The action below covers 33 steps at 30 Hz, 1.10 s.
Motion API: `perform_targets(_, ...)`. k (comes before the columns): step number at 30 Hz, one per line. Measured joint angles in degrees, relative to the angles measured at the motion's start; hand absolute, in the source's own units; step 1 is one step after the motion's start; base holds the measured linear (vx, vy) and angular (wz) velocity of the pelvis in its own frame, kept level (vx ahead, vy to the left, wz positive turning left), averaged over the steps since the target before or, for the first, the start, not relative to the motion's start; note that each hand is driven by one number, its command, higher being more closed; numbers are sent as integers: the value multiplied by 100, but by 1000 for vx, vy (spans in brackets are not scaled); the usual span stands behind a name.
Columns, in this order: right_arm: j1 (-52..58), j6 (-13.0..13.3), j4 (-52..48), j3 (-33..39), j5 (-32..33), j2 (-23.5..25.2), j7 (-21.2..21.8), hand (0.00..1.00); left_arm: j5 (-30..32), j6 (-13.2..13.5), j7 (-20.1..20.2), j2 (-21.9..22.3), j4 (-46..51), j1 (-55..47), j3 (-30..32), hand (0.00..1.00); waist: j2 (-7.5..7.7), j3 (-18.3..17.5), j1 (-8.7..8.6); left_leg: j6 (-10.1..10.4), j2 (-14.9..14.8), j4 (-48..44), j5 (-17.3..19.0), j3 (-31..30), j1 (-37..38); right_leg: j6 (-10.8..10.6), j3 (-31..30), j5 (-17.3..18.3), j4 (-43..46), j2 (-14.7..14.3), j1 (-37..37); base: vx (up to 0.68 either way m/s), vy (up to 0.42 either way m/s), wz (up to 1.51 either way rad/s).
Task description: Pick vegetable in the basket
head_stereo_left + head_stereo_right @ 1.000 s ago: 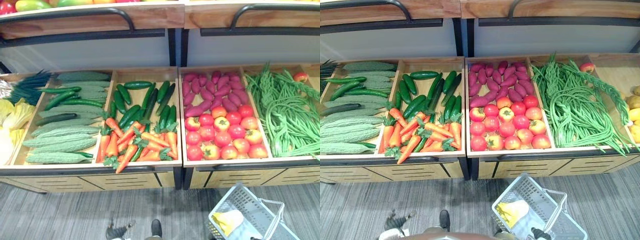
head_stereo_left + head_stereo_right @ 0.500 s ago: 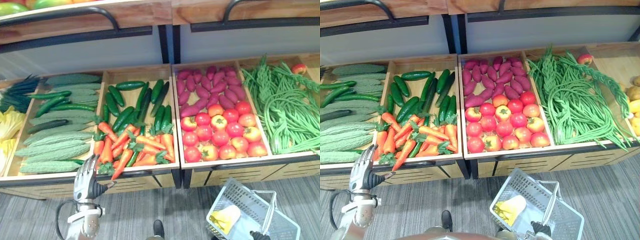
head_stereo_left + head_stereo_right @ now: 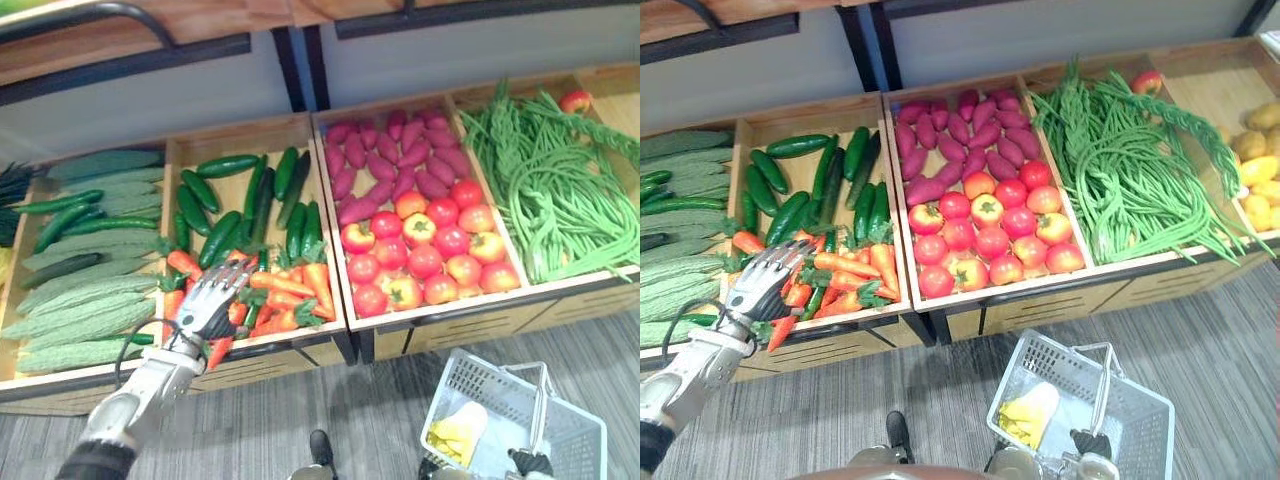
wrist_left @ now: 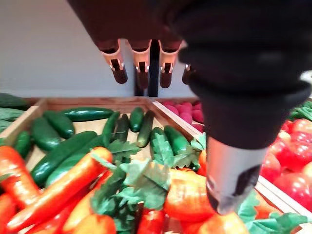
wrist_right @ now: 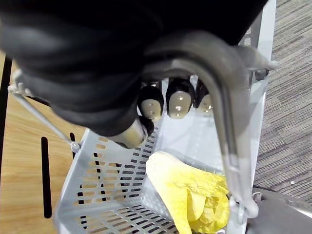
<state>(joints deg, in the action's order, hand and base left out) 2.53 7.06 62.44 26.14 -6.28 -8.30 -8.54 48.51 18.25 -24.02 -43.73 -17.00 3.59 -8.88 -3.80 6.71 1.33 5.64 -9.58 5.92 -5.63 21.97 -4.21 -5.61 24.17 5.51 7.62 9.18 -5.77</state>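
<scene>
Carrot bin [image 3: 240,138] under spread left fingers [image 3: 228,275]; wrist view reveals right fingers [image 5: 179,100] gripping basket [image 5: 107,195]

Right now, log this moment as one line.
left robot hand: open, over carrots | right robot hand: shut on basket handle | basket: yellow vegetable inside | step: nothing grasped yet

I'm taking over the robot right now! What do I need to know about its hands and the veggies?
Left hand: open, fingers straight, hovering over the carrots, holding nothing.
Right hand: shut on the handle of the basket.
Done: one yellow vegetable lies in the basket.
Left: probably grasp a carrot and carry it across to the basket.
</scene>
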Motion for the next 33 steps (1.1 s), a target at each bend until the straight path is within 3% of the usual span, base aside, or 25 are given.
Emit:
perform_targets(7, 169, 7, -337, -14, 1, -16, 4, 100, 8, -232, 193, 7, -204, 791, -424, 0, 18, 17, 9, 20, 10, -38, -78, 283, -252, 24, -288, 14, 341, 79, -519, 31, 8, -13)
perform_targets(16, 164, -11, -607, -20, -50, -6, 26, 100, -1, -442, 414, 98, -313, 1219, -426, 0, 139, 110, 61, -22, 1, -34, -114, 462, -475, 84, -463, 57, 675, 151, -976, -20, 0, -6)
perform_targets(22, 171, -53, -812, -19, -50, -7, 26, 100, -2, -561, 415, 110, -536, 1443, -413, 0, 251, 257, 91, -37, 34, -4, -76, 580, -624, 47, -550, 31, 759, 248, -1182, -16, 3, -3)
perform_targets(33, 27, -55, -1008, -19, -51, -21, 25, 100, -55, -793, 413, 348, -1116, 1691, 29, 0, 279, 430, 190, -95, 59, -38, -137, 624, -884, 37, -577, 17, 745, 259, -1472, 82, -6, 0)
